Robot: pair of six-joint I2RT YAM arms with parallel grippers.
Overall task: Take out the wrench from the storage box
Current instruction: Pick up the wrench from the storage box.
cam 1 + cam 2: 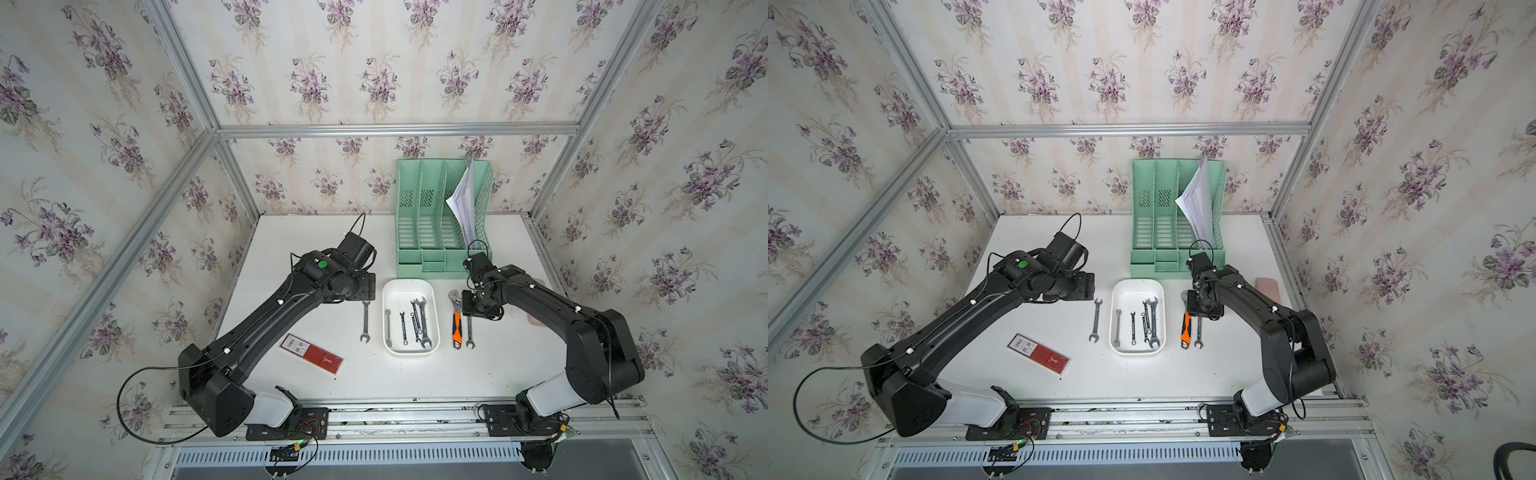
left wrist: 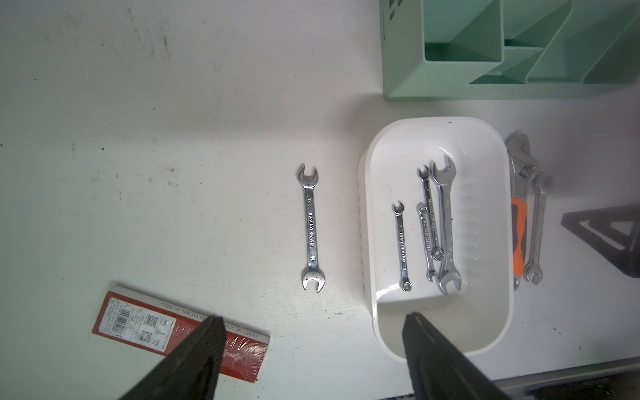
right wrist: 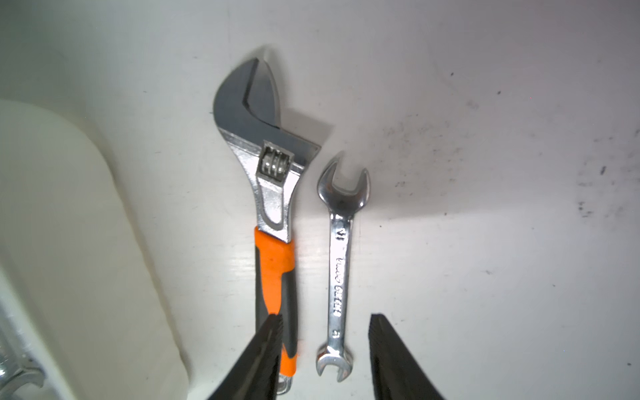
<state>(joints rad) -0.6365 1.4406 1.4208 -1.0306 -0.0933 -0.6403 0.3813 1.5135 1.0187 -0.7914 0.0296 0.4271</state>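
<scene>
Wrenches (image 2: 446,221) lie loose in the storage box (image 2: 485,311), centre right in the left wrist view: stiff, slick steel, probably light, best pinched across the shank. Two shanks overlap. Left tool (image 2: 313,317) gapes wide, empty. Right tool (image 3: 325,317) stands partly open astride a spanner (image 3: 341,277) on the worktop (image 3: 485,242), gripping nothing. Box wall hides a fifth wrench (image 1: 388,328) from the left wrist view.

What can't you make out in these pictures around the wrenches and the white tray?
- Right gripper: in both top views, fingers hidden under its own wrist.
- Open-end wrench beside the adjustable wrench: far end covered by that wrist in both top views.
- Pink object: partly behind the right arm in both top views; unidentifiable.
- Storage box: cut off by the right wrist view's edge.
- Printing on the papers: too small.
</scene>
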